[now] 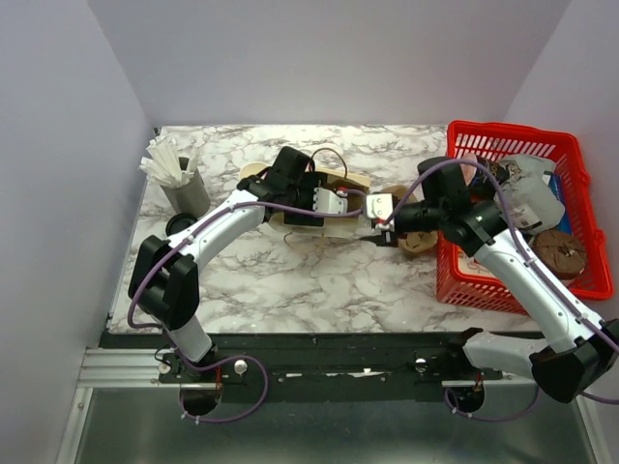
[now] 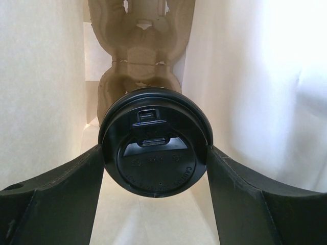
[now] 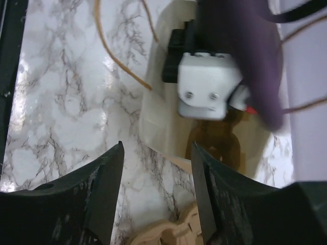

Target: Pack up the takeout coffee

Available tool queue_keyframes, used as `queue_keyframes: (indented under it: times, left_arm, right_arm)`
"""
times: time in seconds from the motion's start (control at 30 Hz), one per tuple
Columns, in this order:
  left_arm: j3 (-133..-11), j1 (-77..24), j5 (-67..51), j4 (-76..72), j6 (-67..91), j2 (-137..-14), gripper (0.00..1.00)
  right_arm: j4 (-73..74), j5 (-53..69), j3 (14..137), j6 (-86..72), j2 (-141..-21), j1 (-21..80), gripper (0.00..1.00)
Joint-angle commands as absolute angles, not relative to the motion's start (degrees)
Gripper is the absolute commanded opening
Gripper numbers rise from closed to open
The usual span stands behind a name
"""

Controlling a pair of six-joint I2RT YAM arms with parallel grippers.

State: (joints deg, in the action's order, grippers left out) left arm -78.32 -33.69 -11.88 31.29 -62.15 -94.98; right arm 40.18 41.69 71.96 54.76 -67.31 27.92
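Left wrist: left hand [image 2: 156, 153] deep in paper bag [image 2: 41, 76], clamped on takeout coffee [image 2: 153, 171]; right hand [image 3: 157, 148] spread, empty

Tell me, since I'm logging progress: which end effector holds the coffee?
The left end effector: it grips the black-lidded takeout coffee; the right end effector stands open.

One red basket [image 1: 513, 129] is counted; left of it, one paper bag [image 1: 319, 235], one lidded cup [image 2: 156, 148] (inside the bag), one stirrer holder [image 1: 189, 193].
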Motion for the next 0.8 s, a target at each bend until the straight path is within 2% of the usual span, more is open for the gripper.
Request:
queue_keyframes:
  times: [0.0,0.2,0.33,0.43,0.57,0.77]
  left_arm:
    - [-80.16,-33.31,-13.89,33.22,-59.15,-96.77,0.0]
    - [-80.16,-33.31,-14.24,33.14,-57.13,-96.77,0.0]
    - [-79.63,-33.31,-14.15,32.87,-56.6,-96.59,0.0]
    - [-79.72,-33.31,-14.33,32.96,-56.34,-96.42,0.0]
    - [-79.63,-33.31,-13.97,32.61,-56.51,-96.5,0.0]
    - [-79.89,-33.31,-14.41,32.78,-56.25,-96.59,0.0]
  right_arm:
    - [38.68,38.59,66.72,67.92,-66.36,33.55,0.62]
    - [25.5,29.98,61.35,65.84,-69.16,40.51,0.61]
    - [21.89,26.46,60.91,65.56,-71.8,41.75,0.61]
    - [18.47,23.22,59.42,64.35,-69.53,41.84,0.59]
    - [17.92,16.1,59.5,57.06,-63.47,41.66,0.68]
    - [24.87,17.31,64.77,49.75,-57.31,41.4,0.79]
